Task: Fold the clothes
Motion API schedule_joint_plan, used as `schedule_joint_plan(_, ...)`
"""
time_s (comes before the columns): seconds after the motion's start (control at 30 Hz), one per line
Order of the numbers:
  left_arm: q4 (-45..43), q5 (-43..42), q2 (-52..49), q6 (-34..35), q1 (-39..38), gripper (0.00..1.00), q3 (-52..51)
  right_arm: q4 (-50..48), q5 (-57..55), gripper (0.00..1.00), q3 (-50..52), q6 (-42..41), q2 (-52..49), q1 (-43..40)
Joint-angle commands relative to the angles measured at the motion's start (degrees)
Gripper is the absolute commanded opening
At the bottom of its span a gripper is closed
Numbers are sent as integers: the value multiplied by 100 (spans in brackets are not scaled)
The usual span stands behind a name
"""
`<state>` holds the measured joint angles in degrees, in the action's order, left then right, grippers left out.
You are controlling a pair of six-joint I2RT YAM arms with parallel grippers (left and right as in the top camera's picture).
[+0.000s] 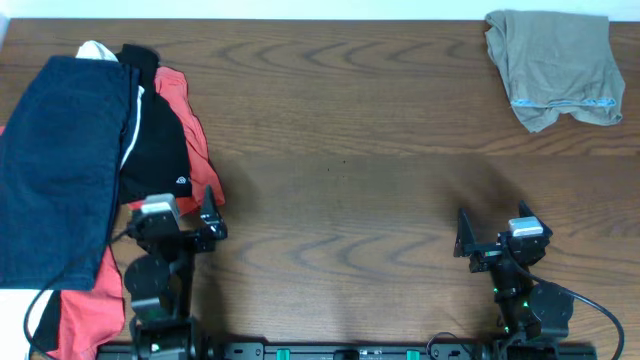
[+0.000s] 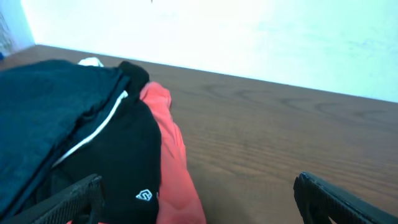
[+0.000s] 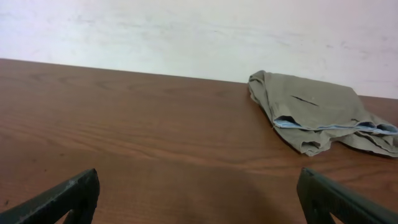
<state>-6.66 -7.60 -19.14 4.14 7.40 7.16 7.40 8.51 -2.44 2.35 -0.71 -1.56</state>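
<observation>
Right now the khaki shorts (image 1: 550,65) are lying in a flat, folded bundle at about 1 o'clock on the tabletop (image 1: 350,150), close to its far right corner. A strip of their pale blue inner waistband is showing along the near edge. In the right wrist view the khaki shorts (image 3: 317,115) are sitting towards 2 o'clock, well apart from the right fingers (image 3: 62,199), which are standing wide apart and holding nothing.

From overhead the right fingers (image 1: 466,238) are resting at about 5 o'clock above bare wood. The left fingers (image 1: 210,232) are sitting at about 7 o'clock, likewise spread wide and holding nothing.

Over at 9 o'clock a pile of other clothing is lying: a navy garment (image 1: 55,170) is lying on top at the left, a black garment (image 1: 155,140) with a white stripe is beside it, and an orange-red garment (image 1: 190,120) is peeking out underneath. A bit of white cloth (image 1: 97,50) is showing at the pile's far end.

In the left wrist view one of the left fingers (image 2: 68,202) is hanging over the black garment (image 2: 124,162); whether it is touching the cloth cannot be told.
</observation>
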Motion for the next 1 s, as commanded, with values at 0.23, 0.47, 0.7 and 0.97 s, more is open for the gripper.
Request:
schedule_joint_plan(0.23,74,-26,1016,-400,28,98,-695,-13,-13,99,39,70,44,76)
schedule_joint_plan(0.47,566,74,1703,-455,24,98,-693,-13,-13,99,39,70,42,76)
schedule_joint_plan(0.7,1027,76,1904,-452,-70,98,-693,-13,-13,99,39,70,42,76)
schedule_joint_plan(0.97,1016,74,1891,-452,-72,98,-693,-13,-13,99,39,70,42,76)
